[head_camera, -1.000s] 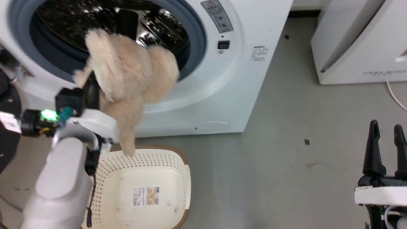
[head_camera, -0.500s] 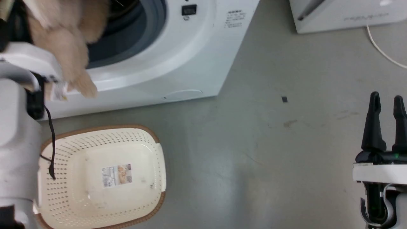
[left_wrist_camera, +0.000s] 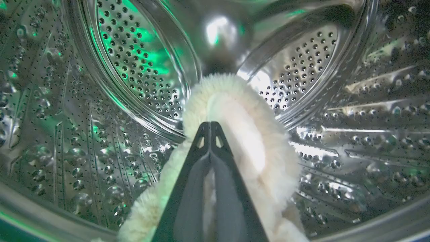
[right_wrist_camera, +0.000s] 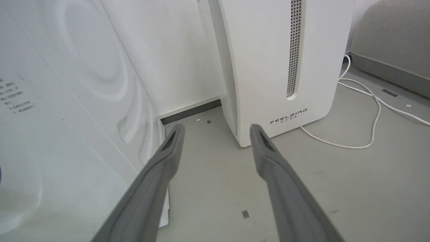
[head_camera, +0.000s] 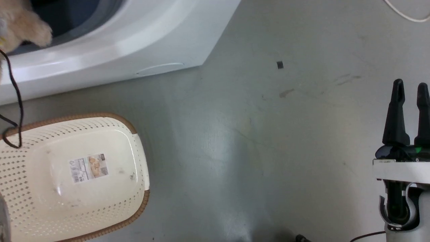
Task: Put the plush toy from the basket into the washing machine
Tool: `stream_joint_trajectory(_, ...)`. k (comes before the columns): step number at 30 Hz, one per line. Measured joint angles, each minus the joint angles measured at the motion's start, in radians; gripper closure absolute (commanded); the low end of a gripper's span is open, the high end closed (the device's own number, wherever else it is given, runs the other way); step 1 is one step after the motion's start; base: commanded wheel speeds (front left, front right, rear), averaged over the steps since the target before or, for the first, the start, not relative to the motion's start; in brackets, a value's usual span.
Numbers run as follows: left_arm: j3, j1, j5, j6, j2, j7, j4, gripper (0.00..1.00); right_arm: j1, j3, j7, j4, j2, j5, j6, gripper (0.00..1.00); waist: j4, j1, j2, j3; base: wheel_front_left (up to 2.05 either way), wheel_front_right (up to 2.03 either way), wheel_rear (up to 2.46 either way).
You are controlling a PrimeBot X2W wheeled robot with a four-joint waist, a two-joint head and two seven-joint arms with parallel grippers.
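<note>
The left pincer (left_wrist_camera: pixel 210 125) has carried the plush toy (left_wrist_camera: pixel 250 134) into the washing machine (head_camera: pixel 111 53).

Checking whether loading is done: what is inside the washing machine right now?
Inside the washing machine, the left claw is shut on the plush toy, within the steel drum. Toy and claw cover the drum's lower middle, so anything lying there cannot be seen.

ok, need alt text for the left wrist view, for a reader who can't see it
The left gripper, its two dark fingers pressed together, grips the fluffy cream plush toy inside the washing machine. Shiny perforated steel curves all around them, with green light reflecting off the metal at the upper left.
</note>
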Motion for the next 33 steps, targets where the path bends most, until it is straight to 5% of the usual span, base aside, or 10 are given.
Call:
stream_joint_trajectory(11, -0.003, -0.147, 0.028, 0.023, 0.030, -0.002, 0.033, 1.00, -0.019, 0.018, 0.000, -0.006, 0.000, 0.000, 0.000, 0.00, -0.030, 0.0000, 0.0000, 0.071, 0.00, 0.00, 0.00)
stream_joint_trajectory(12, -0.009, -0.149, 0.038, 0.030, 0.032, -0.002, 0.036, 0.00, -0.019, 0.020, 0.000, -0.006, 0.000, 0.000, 0.000, 0.00, -0.029, 0.0000, 0.0000, 0.073, 0.00, 0.00, 0.00)
stream_joint_trajectory(33, -0.029, -0.027, 0.046, 0.000, -0.030, -0.001, 0.118, 0.00, 0.003, 0.050, 0.000, 0.050, 0.000, -0.034, 0.000, 0.00, 0.037, -0.0001, 0.0000, -0.070, 0.00, 0.00, 0.00)
